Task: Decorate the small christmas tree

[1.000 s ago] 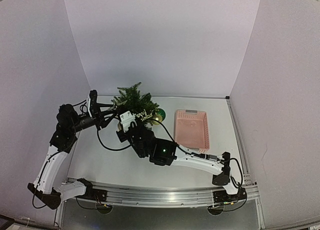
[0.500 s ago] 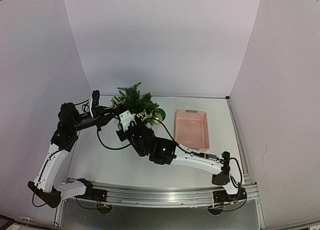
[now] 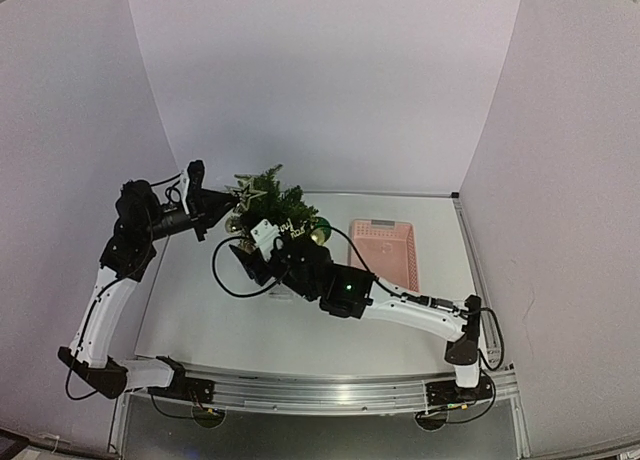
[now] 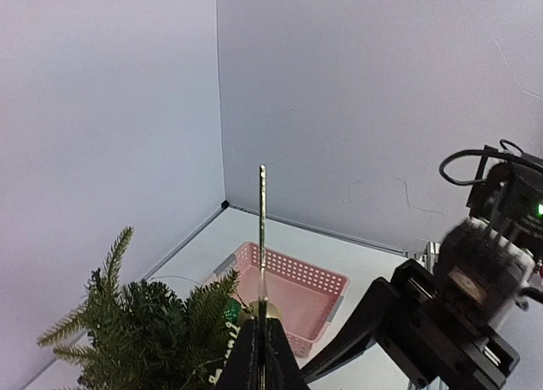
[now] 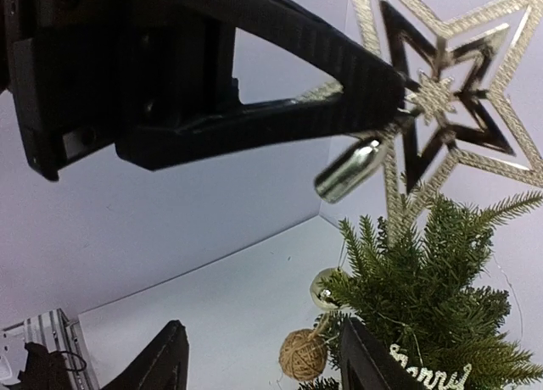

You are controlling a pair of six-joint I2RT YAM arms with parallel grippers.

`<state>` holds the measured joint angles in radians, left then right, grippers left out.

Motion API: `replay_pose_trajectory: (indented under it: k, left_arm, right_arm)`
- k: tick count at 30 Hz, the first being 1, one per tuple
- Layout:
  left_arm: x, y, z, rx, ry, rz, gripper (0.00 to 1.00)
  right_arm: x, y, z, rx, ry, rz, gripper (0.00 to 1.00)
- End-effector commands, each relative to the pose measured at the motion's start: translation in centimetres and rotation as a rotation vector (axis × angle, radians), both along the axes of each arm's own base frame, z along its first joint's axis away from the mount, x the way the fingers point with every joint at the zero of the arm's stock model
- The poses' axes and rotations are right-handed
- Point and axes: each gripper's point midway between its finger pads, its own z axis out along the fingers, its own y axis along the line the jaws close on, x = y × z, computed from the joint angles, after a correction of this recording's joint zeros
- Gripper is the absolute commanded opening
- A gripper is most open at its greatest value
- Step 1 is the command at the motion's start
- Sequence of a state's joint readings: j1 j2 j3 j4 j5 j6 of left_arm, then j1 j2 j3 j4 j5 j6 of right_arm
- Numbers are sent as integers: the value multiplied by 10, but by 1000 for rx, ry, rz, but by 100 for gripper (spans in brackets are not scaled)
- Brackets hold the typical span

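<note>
- Enclosing a pale worktop (image 3: 250, 330) on three sides, plain white walls (image 3: 320, 80) rose around it; the small christmas tree (image 3: 280, 205) stood near the back wall, with a pink basket (image 3: 384, 224) just right of the tree.
- Left fingers (image 5: 386, 89) were clenched on a gold star (image 5: 437, 97), held beside the tree's top; contact with the twigs could not be told.
- Right fingers (image 5: 165, 360) stood spread, grasping nothing, low on the tree's near side, pointing up at it.
- A gold bauble (image 5: 322, 288), a twine ball (image 5: 303, 353) and white lettering (image 5: 428, 377) hung on the tree.
</note>
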<state>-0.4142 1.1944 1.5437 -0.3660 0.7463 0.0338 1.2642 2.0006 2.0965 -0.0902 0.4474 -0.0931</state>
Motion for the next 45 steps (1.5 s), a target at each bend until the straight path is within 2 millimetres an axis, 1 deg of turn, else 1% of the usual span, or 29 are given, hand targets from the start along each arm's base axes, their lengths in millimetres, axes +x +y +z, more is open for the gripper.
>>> replay_pose_trajectory:
  k: [1, 5, 7, 8, 10, 12, 14, 16, 18, 19, 22, 25, 26, 28, 32, 34, 40, 43, 45]
  left_arm:
    - [12, -8, 8, 52, -57, -70, 0]
    - [35, -12, 6, 47, -3, -139, 0]
    - [54, -14, 7, 49, 8, -157, 0]
    - [63, -15, 6, 48, 10, -160, 0]
    - [75, -17, 7, 32, -24, -170, 0]
    - [81, -20, 13, -23, -65, -176, 0]
    - [79, -21, 22, -88, -64, -205, 0]
    - [74, -25, 27, -118, -30, -257, 0]
    - [69, -28, 25, -122, 8, -303, 0]
    - [65, -29, 24, -122, 10, -315, 0]
    - [53, -31, 22, -121, 0, -338, 0]
    - [43, -34, 23, -139, -3, -363, 0]
    - [41, -34, 24, -149, 2, -366, 0]
    - [37, -33, 28, -168, 5, -372, 0]
    - [31, -31, 34, -195, 8, -383, 0]
    - [30, -31, 33, -198, 18, -388, 0]
    - [29, -35, 25, -201, 64, -395, 0]
    - [25, -38, 23, -199, 74, -409, 0]
    - [24, -39, 21, -196, 82, -414, 0]
  right_arm:
    - [14, -60, 57, 160, 79, 57, 60]
    - [31, -93, 60, 175, 117, 38, 62]
    - [38, -107, 61, 181, 132, 28, 62]
    - [41, -114, 61, 178, 134, 21, 62]
    - [45, -125, 60, 172, 132, 4, 63]
    - [50, -134, 59, 172, 135, -15, 63]
    - [58, -142, 64, 193, 147, -12, 63]
    - [58, -141, 76, 214, 153, 59, 64]
    - [54, -135, 88, 223, 158, 159, 66]
    - [53, -132, 91, 219, 167, 207, 66]
    - [62, -124, 92, 215, 213, 302, 70]
    - [76, -120, 94, 239, 258, 378, 78]
    - [77, -119, 100, 255, 264, 411, 81]
    - [77, -106, 94, 251, 293, 488, 82]
    - [78, -96, 87, 249, 317, 537, 82]
    - [73, -92, 86, 250, 332, 582, 78]
    - [68, -83, 85, 265, 376, 651, 54]
    - [70, -80, 83, 276, 389, 651, 43]
    - [69, -78, 84, 281, 386, 661, 40]
